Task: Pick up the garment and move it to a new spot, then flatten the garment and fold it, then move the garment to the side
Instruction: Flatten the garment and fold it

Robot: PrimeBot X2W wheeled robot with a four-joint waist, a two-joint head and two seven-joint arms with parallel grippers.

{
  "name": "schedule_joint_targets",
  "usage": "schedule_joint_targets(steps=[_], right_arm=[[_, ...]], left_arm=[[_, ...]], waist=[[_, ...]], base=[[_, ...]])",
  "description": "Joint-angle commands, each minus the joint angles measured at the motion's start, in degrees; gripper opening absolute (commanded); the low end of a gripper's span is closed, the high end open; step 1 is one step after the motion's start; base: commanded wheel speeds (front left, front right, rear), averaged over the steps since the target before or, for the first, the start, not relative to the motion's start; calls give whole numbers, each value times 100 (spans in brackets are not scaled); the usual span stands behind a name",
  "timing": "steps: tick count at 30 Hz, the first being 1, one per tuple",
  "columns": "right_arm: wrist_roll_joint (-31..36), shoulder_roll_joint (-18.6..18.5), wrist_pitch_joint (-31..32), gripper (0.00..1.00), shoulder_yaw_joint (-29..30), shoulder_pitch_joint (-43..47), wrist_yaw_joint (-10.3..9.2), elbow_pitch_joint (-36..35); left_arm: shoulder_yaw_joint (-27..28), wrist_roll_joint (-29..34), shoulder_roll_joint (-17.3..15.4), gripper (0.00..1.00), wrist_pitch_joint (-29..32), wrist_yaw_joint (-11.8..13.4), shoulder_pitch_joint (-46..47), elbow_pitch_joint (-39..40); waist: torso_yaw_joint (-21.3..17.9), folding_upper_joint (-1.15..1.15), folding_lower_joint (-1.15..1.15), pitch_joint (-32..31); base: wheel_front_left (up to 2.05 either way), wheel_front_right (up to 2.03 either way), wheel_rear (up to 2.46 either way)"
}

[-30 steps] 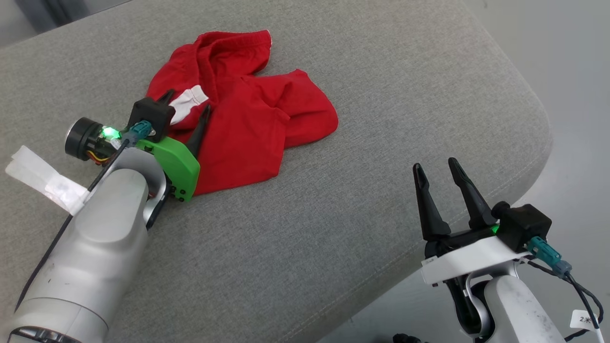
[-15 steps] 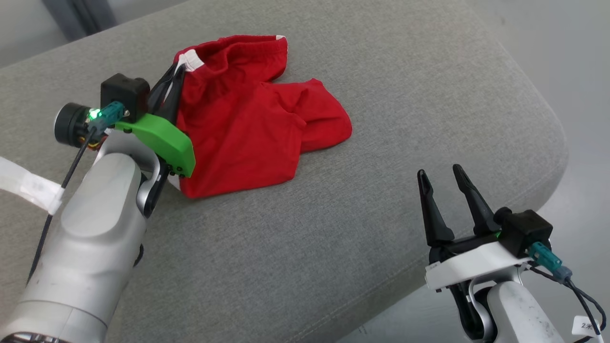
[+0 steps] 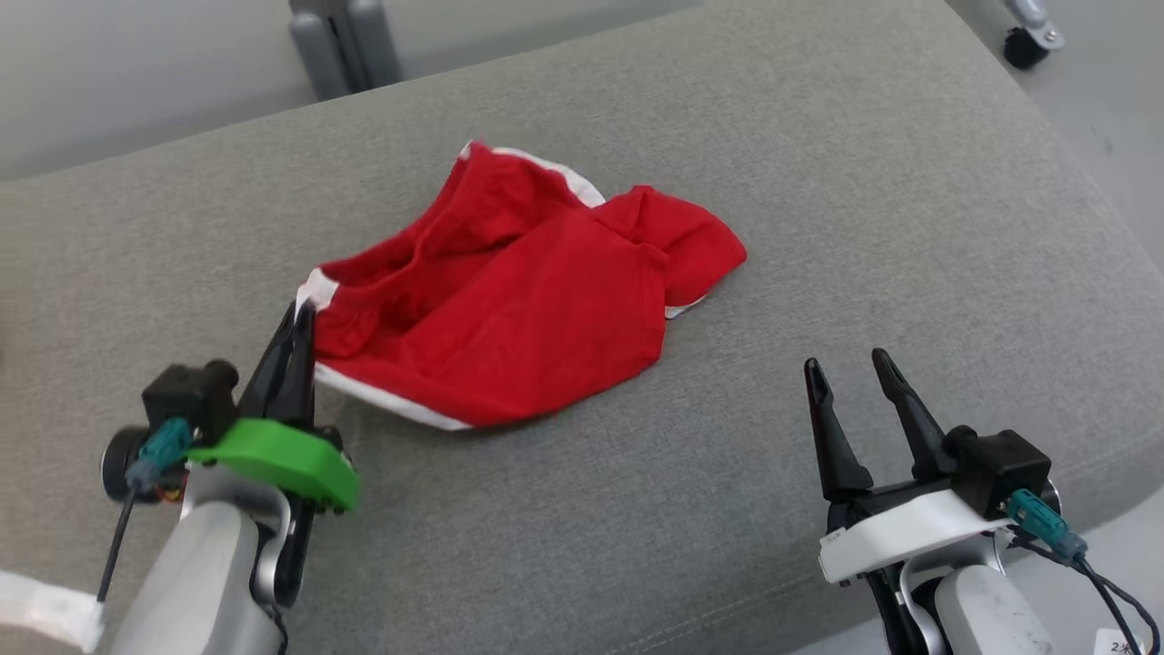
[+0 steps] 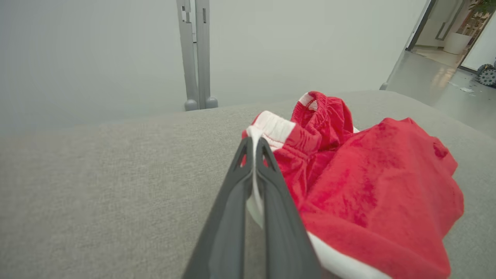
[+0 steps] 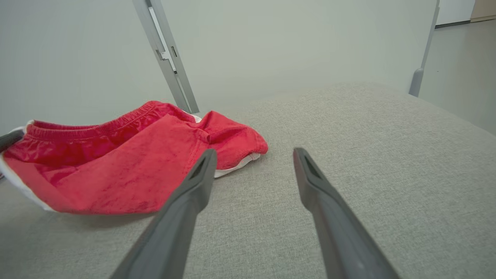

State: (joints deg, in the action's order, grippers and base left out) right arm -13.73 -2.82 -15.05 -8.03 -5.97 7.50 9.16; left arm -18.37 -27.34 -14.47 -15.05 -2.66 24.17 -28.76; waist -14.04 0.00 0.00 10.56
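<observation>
Head view: a red garment (image 3: 527, 318) with white trim (image 3: 382, 402) lies crumpled near the middle of a grey upholstered cushion (image 3: 818, 182), with one gripper at each lower corner of the view.
Garment: bunched and partly doubled over, with the elastic waistband turned toward the upper left. The right-hand lobe rests on the cushion and a strip of white edge shows beneath it.
Left gripper (image 3: 300, 317): jaws closed on the garment's white-edged corner at its left end, tips pointing up the view. A green bracket (image 3: 273, 455) sits behind them on the wrist.
Left wrist view: the two dark jaws are pressed together with a fold of white trim pinched between them. Red cloth piles up to their right.
Right gripper (image 3: 846, 362): jaws spread apart and holding nothing, near the cushion's front edge and well apart from the garment.
Right wrist view: open jaws over bare grey fabric, the garment ahead and to the left. The garment's far-left end is raised a little, with a shadow beneath it.
Background: a grey metal post (image 3: 346, 41) stands behind the cushion against a pale wall. A caster wheel (image 3: 1026, 45) is on the floor at top right.
</observation>
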Motion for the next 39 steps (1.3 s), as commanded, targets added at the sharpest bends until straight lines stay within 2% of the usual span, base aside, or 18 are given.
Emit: schedule_joint_targets(steps=[1, 9, 14, 17, 18, 19, 20, 32, 39], right_arm=[[41, -11, -19, 100, 12, 89, -3, 11], [102, -14, -19, 100, 58, 138, -3, 31], [154, -10, -19, 100, 88, 179, -2, 49], [159, -13, -19, 100, 115, 205, -3, 68], [165, -12, -19, 100, 110, 201, -2, 72], [169, -11, -19, 100, 117, 199, -2, 77], [170, -13, -19, 100, 123, 204, -2, 84], [241, -11, -19, 100, -51, 152, -2, 268], [285, -115, -18, 100, -406, -64, -2, 757]], left_arm=[[133, -37, 30, 0, -18, 76, -333, 147], [849, -169, 309, 0, -18, 359, -1800, 862], [1075, -137, 556, 0, -18, 372, -2368, 1073], [1082, -37, 657, 0, -17, 287, -2482, 1022], [1093, 9, 682, 10, -18, 268, -2480, 1014], [1096, 80, 733, 84, -18, 250, -2437, 1037], [1103, 135, 754, 100, -18, 235, -2398, 1060], [1361, 912, 827, 100, -11, -93, -1961, 1387], [1479, 1227, 893, 100, -12, -219, -2020, 1360]], waist=[[344, 0, 0, -262], [534, 0, 0, -308], [652, 0, 0, -357], [741, 0, 0, -405], [765, 0, 0, -421], [803, 0, 0, -450], [827, 0, 0, -470], [1095, 0, 0, -625], [1338, 0, 0, -658]], base=[[0, 0, 0], [0, 0, 0], [0, 0, 0], [0, 0, 0], [0, 0, 0], [0, 0, 0], [0, 0, 0], [0, 0, 0], [0, 0, 0]])
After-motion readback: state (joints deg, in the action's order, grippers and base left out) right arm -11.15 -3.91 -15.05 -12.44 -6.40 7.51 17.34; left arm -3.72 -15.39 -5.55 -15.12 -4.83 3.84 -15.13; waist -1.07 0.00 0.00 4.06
